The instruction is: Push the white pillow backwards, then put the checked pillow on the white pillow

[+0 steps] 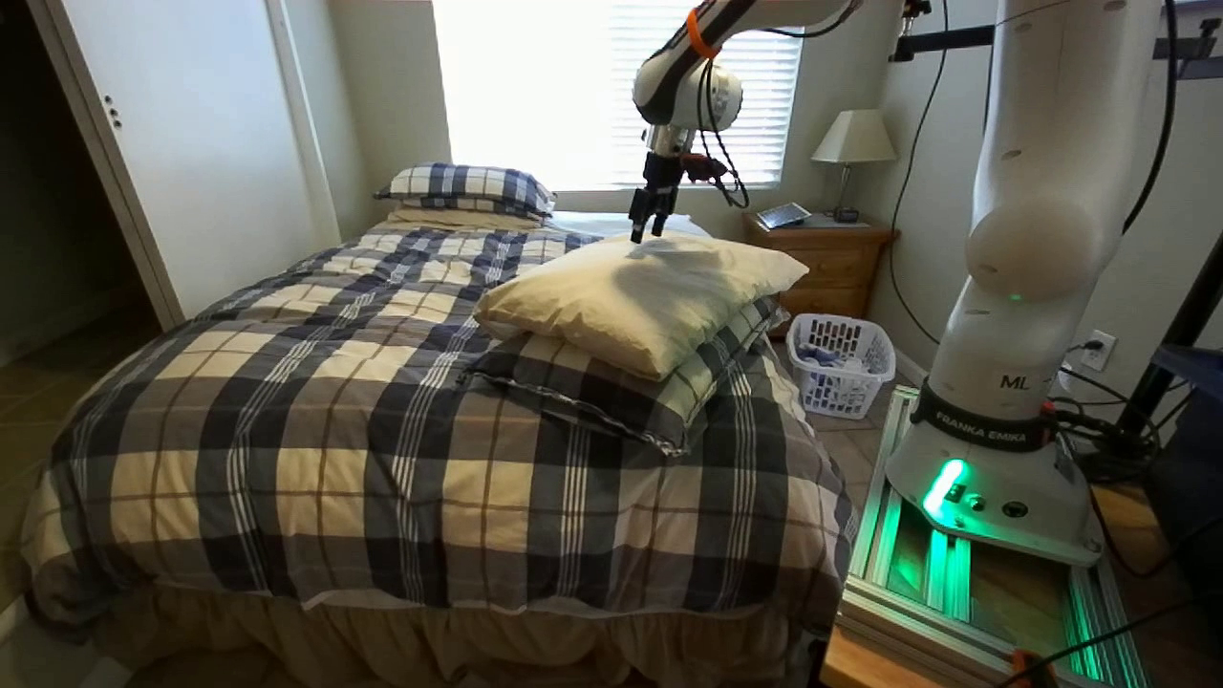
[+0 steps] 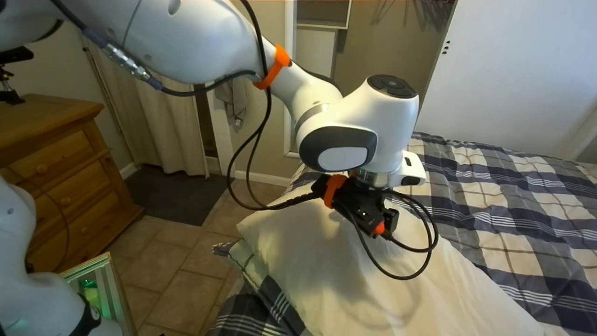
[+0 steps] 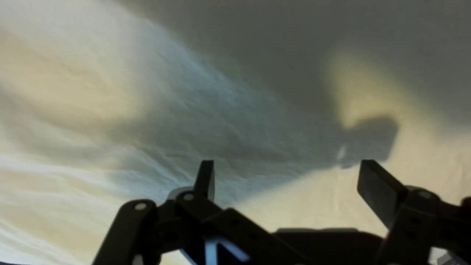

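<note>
The white pillow [image 1: 640, 301] is supported by the checked pillow [image 1: 626, 399], at two o'clock from the middle of the bed [image 1: 334, 411] in an exterior view. The gripper [image 1: 648, 235] is positioned over the white pillow, toward its twelve o'clock edge there, with the jaws set wide apart; contact cannot be confirmed.

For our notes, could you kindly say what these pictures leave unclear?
White pillow: cut off by picture edges in the wrist view and an exterior view.
Checked pillow: its middle, covered by the white pillow in both exterior views.
White basket: its contents, too small in an exterior view.
</note>
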Controlling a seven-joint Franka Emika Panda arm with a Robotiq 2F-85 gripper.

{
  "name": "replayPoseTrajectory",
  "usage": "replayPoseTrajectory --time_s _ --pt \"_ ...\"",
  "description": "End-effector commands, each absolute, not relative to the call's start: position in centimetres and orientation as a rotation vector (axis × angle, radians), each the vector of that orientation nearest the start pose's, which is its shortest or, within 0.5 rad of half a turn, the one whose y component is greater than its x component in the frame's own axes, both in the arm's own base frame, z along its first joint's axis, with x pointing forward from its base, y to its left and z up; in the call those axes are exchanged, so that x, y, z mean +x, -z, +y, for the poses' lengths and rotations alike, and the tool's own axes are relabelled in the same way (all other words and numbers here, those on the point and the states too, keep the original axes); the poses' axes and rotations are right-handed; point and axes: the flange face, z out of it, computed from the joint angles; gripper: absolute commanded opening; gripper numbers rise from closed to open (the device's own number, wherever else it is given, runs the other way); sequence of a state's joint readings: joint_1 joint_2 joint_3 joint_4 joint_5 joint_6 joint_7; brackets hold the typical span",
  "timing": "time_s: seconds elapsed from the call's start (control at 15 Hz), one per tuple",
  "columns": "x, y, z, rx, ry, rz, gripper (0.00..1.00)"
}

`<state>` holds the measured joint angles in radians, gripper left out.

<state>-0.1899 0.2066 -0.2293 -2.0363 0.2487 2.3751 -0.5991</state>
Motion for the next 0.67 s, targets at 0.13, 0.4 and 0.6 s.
replayPoseTrajectory --time_s 0.13,0.4,0.6 --pt "55.1 -36.2 -23.8 -3.076 0.299 -0.030 1.00" --pt "56.0 -32.2 -24.7 -3.116 0.237 0.091 1.00" --pt "56.6 -30.0 -24.7 -3.102 0.263 0.099 1.00"
